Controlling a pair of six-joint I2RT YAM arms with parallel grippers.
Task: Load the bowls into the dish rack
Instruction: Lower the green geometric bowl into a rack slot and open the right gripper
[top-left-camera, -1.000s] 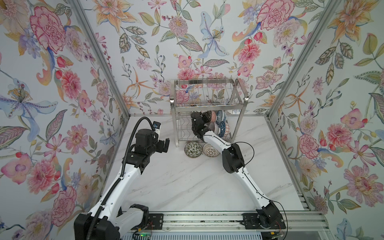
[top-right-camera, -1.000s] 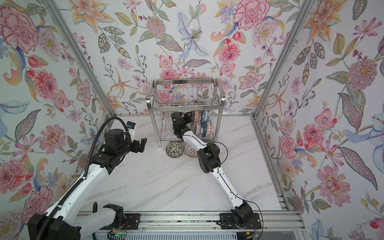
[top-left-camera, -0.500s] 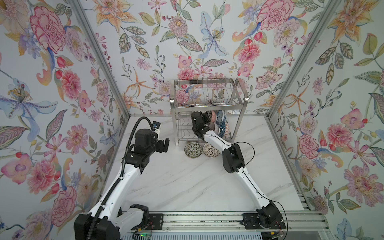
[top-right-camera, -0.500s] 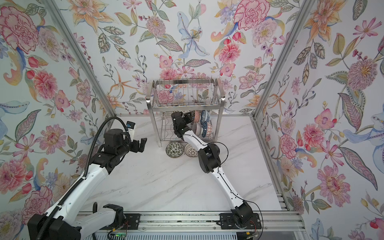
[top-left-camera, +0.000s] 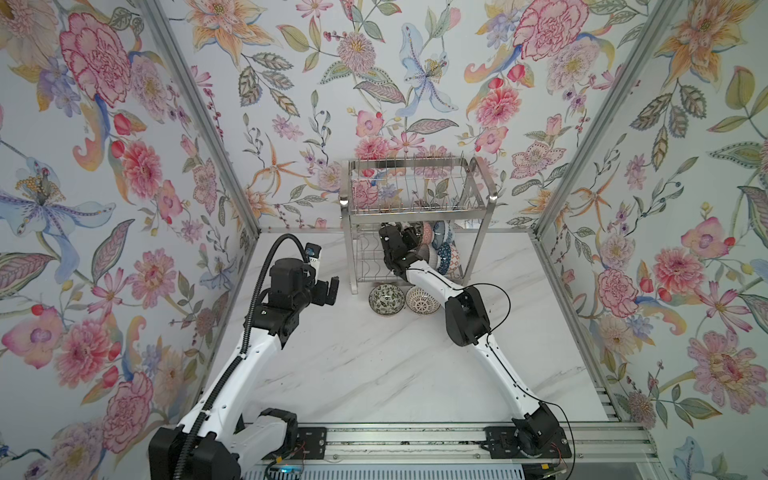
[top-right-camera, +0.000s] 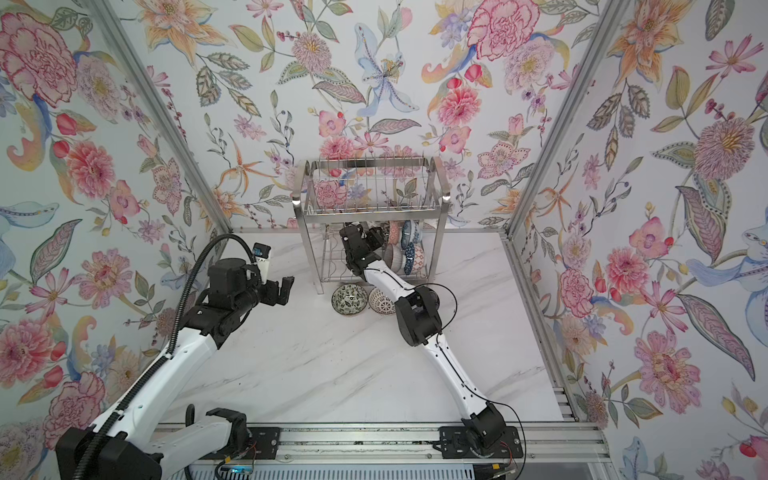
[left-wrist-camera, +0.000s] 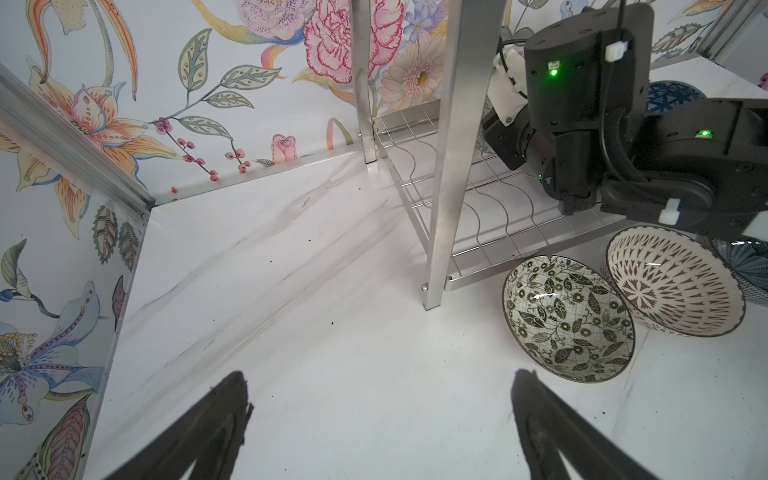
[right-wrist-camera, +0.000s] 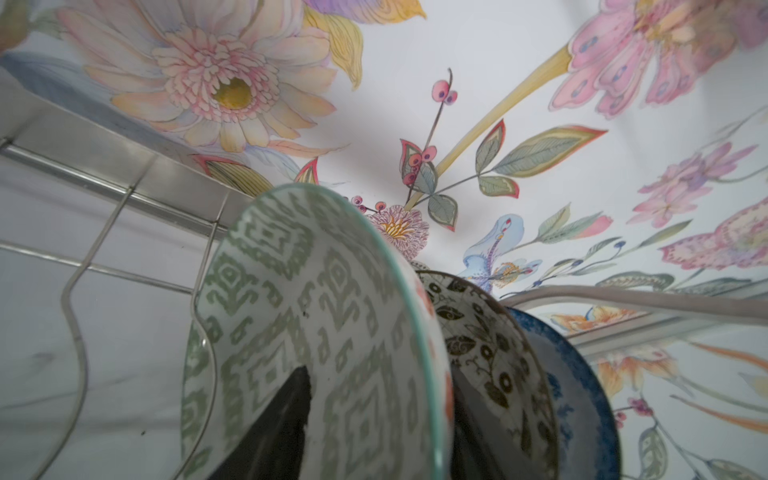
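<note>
Bowls (top-left-camera: 387, 299), two side by side and mouth-up, sit on the table (top-left-camera: 374, 365) just before the dish rack (top-left-camera: 415, 212), rightward across bare marble from our left gripper (left-wrist-camera: 380, 378), jaws wide apart, while farther in our right gripper (right-wrist-camera: 380, 374) straddles the green bowl (right-wrist-camera: 299, 270) edge-up on the lower shelf (left-wrist-camera: 490, 208), whether clamped we cannot tell.

Staged robot test cell, kitchen-dressed. Floral wallpaper panels (top-left-camera: 374, 83) on three sides, joined by aluminium corner posts (top-left-camera: 201, 116). Marble-look tabletop (top-left-camera: 374, 365). Arm bases (top-left-camera: 536, 432) bolted to an aluminium rail (top-left-camera: 415, 440) along the frame bottom. Steel dish rack (top-left-camera: 415, 214) and patterned bowls (top-left-camera: 386, 299) at centre back.
</note>
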